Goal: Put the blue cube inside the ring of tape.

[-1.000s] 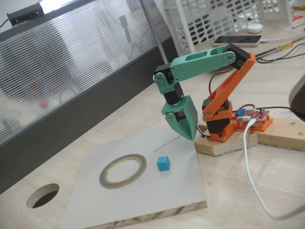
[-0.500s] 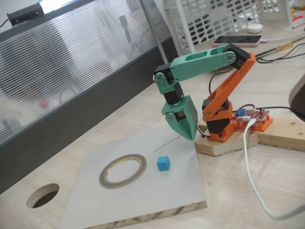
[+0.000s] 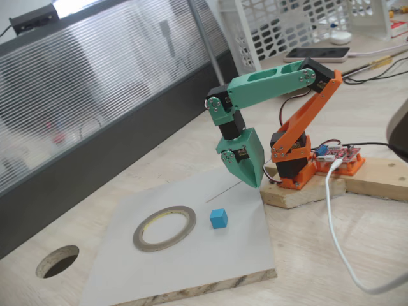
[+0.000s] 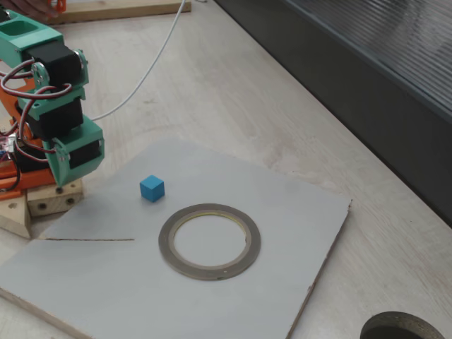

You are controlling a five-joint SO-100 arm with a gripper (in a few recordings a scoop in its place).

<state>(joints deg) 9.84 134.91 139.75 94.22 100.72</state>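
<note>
The blue cube (image 3: 218, 218) (image 4: 152, 188) sat on the grey board (image 3: 191, 268) (image 4: 296, 212), outside the ring of tape (image 3: 164, 227) (image 4: 210, 241) and just beside it, with a strip of bare board between the two. The ring lay flat on the same board, its hollow centre showing only grey surface. The green gripper (image 3: 254, 182) hung above the board's far edge in a fixed view, pointing down, clear of the cube and holding nothing; its fingers met in a single tip, so the jaws looked closed. In another fixed view the gripper's body (image 4: 70, 152) stood left of the cube, its tip hidden low near the wooden base block (image 4: 35, 205). A dark round hole (image 3: 57, 261) (image 4: 402, 328) was cut in the wooden tabletop (image 3: 357, 229), well apart from the ring. A white cable (image 3: 335, 223) ran across the table beside the arm's orange base (image 3: 293, 166).
</note>
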